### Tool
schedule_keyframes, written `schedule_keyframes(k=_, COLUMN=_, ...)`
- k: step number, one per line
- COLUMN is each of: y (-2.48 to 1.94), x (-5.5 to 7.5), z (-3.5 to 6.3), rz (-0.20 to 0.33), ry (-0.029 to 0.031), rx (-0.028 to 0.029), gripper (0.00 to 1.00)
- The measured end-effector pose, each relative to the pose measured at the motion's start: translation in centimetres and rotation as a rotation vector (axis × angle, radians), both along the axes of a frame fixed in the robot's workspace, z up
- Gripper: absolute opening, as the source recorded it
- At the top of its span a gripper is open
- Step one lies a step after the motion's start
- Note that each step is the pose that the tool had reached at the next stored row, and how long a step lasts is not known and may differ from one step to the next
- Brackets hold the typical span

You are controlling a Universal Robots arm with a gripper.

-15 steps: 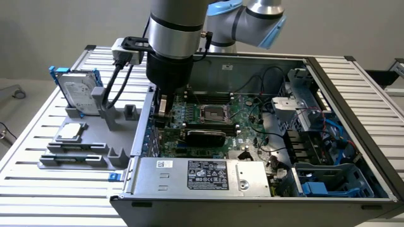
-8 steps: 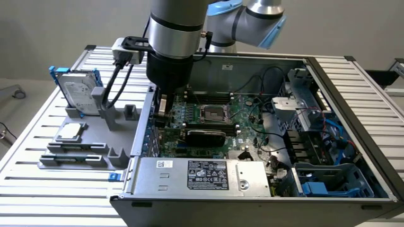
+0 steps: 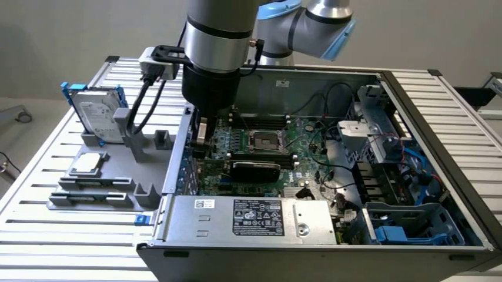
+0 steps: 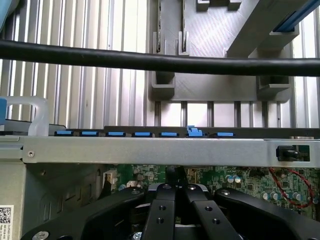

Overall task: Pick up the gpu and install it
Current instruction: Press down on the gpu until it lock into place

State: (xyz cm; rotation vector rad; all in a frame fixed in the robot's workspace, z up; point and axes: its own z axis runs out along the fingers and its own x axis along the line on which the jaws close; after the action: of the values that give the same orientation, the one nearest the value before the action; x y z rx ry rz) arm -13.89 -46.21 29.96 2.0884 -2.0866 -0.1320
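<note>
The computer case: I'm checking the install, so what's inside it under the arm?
Inside the computer case, the gripper is shut low over the green motherboard, beside a black card. The arm grips nothing.

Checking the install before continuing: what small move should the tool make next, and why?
Probably a small, slow press straight down: the shut tool sits low inside the open grey computer case, near the black-shrouded expansion card over the green motherboard; seating isn't visible.
</note>
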Motion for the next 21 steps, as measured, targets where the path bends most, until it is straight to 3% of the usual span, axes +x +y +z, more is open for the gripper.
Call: schedule_keyframes(k=21, y=0.22, x=0.16, z=-0.09, rz=-0.004, ry=-0.0001, rx=0.0001, gripper=0.11)
